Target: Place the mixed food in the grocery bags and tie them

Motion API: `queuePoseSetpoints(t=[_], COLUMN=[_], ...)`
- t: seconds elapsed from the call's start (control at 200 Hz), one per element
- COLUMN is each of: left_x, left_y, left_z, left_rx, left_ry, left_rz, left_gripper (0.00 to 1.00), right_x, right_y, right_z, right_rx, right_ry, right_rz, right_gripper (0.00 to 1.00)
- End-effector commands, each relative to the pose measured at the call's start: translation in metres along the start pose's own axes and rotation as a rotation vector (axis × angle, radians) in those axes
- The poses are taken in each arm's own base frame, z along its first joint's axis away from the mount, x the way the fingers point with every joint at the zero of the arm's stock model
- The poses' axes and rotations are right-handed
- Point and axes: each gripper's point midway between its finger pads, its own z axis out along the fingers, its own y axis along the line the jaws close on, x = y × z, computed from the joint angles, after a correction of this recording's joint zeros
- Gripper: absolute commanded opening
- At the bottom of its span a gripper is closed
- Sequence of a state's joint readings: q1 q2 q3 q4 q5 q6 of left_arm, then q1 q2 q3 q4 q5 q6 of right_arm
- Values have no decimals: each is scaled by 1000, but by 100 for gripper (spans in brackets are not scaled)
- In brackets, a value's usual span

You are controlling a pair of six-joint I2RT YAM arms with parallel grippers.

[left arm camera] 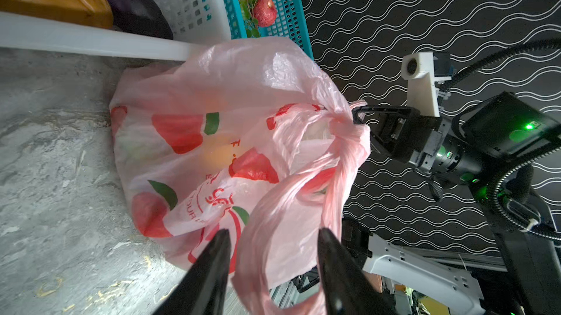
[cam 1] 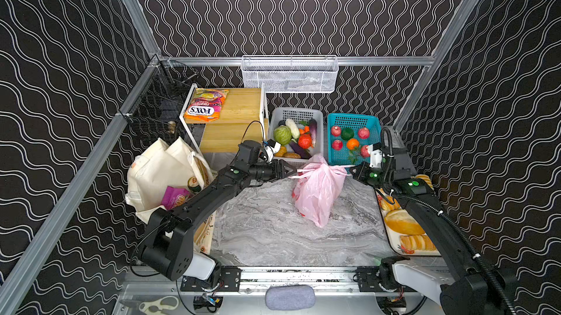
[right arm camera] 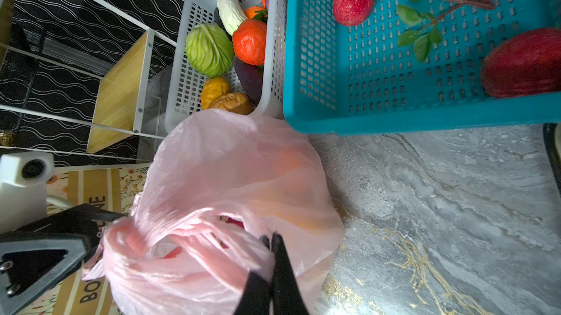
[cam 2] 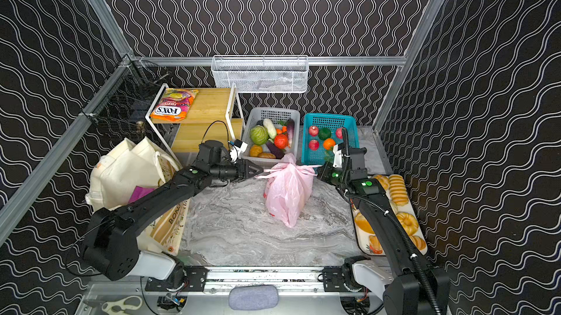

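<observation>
The pink plastic grocery bag (cam 1: 315, 195) (cam 2: 288, 195) (left arm camera: 212, 146) (right arm camera: 243, 170) stands mid-table with its handles drawn up. An orange fruit (left arm camera: 218, 152) shows faintly through its side. My left gripper (cam 1: 290, 170) (cam 2: 258, 170) (left arm camera: 273, 231) is open at the bag's left, one handle loop hanging loosely between its fingers. My right gripper (cam 1: 352, 170) (cam 2: 318, 170) (right arm camera: 271, 237) is shut on the other twisted handle at the bag's right. The cream tote (cam 1: 158, 167) (cam 2: 124, 167) stands far left, holding a purple packet (cam 1: 174, 196) and a green can (cam 1: 194, 184).
Behind the bag are a white basket (cam 1: 296, 113) of vegetables and a teal basket (cam 1: 353, 117) of fruit. A wooden shelf (cam 1: 239, 107) carries the FOX'S packet (cam 1: 206, 105). A tray of bread (cam 1: 394, 246) lies at the right edge. Scissors (cam 1: 158, 304) lie by the front rail.
</observation>
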State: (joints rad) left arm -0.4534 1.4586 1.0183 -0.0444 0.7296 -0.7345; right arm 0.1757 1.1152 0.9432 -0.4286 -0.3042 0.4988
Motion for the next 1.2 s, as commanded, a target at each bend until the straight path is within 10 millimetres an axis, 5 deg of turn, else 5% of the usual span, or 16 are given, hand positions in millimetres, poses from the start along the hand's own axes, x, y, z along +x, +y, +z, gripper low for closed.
queuePoseSetpoints(t=[0.0, 0.095, 0.23, 0.3, 0.486, 0.601, 0.706, 0.881, 0.986, 1.096, 1.191], left_x=[2, 4, -1, -5, -15, -18, -1, 52, 61, 50, 47], left_y=[-4, -4, -13, -14, 2, 36, 80, 145, 154, 148, 147], left_z=[4, 7, 4, -1, -27, -62, -87, -103, -115, -134, -151], left_rx=[44, 63, 95, 79, -156, -445, -684, -905, -956, -1020, -1084], left_ry=[25, 31, 2, -28, -113, -180, -169, -63, -82, -142, -176], left_rz=[-8, -10, 11, 34, 143, 174, 150, 30, 7, 32, 46], left_gripper=[45, 36, 6, 0, 0, 0, 0, 0, 0, 0, 0], right_x=[-5, -5, -6, -6, -17, -26, -20, 24, 6, -32, -51], right_y=[6, 8, 7, 5, 1, -16, -45, -113, -101, -79, -79], right_z=[0, -1, -2, -1, -10, -19, -12, 21, 18, -7, -28], right_rx=[-29, -35, -29, -17, 43, 148, 239, 370, 336, 329, 379], right_ry=[-20, -20, -24, -24, -59, -121, -117, -28, -59, -168, -268], right_rz=[3, 2, -5, -8, -43, -35, -2, 140, 110, 57, 28], right_gripper=[0, 0, 0, 0, 0, 0, 0, 0, 0, 0, 0])
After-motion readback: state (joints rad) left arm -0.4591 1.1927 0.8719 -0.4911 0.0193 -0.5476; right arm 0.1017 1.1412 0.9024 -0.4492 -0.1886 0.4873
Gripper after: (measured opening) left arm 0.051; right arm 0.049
